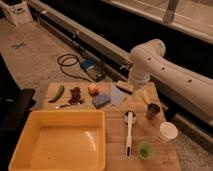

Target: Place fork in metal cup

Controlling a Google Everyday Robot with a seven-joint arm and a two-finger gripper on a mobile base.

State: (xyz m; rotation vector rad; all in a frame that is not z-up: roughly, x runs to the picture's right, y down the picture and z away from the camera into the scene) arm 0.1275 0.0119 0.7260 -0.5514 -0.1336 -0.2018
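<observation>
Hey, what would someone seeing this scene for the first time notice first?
The big yellow bin fills the front left of the wooden table. The white robot arm sweeps in from the right, its gripper over the table's back edge by the grey-blue cloth. The metal cup stands on the right, and the fork lies far left.
</observation>
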